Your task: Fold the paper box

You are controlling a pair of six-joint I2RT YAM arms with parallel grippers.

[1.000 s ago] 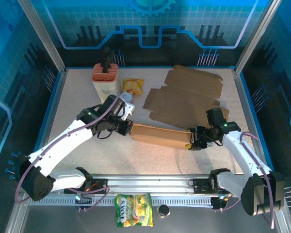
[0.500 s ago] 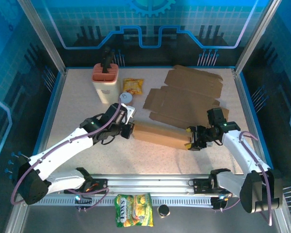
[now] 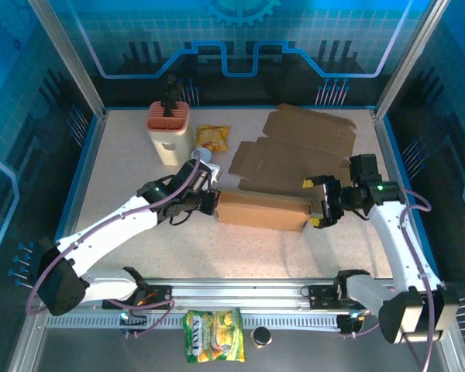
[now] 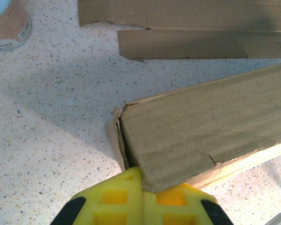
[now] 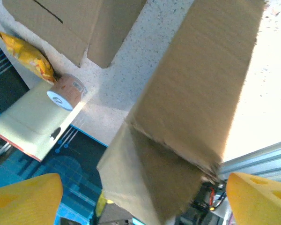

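At the near edge, in front of the arm bases, a green and yellow sweet bag (image 3: 214, 346) is seen lying flat.

Further in, the paper box (image 3: 262, 210) is found in the middle of the table (image 3: 116, 186). It is laid long-ways between the two arms and is folded up into a long brown tube. Its left end is held by the left gripper (image 3: 211, 203). The yellow fingers (image 4: 117, 201) are pressed together at the box's corner, and a thin edge of card looks pinched between them. At the right end, the right gripper (image 3: 323, 205) is spread wide. One finger is placed on each side of the box end, and no touch can be seen.

The box is judged to be light and thin. It can be bent with a small push, so it could be crushed or torn if it is squeezed hard. A small split is seen on its lower edge near the left corner. The walls are thought to be soft in the middle and stiffer along the folds. So it is best taken at a corner or a fold line, near an end. The card looks dry and rough, so a slip is not likely.

Just behind the box, a flat sheet of cardboard (image 3: 294, 151) is spread out. Farther back on the left, a paper cup (image 3: 202, 156), a yellow snack bag (image 3: 212, 137) and a cream tub (image 3: 169, 133) with an orange top are set.
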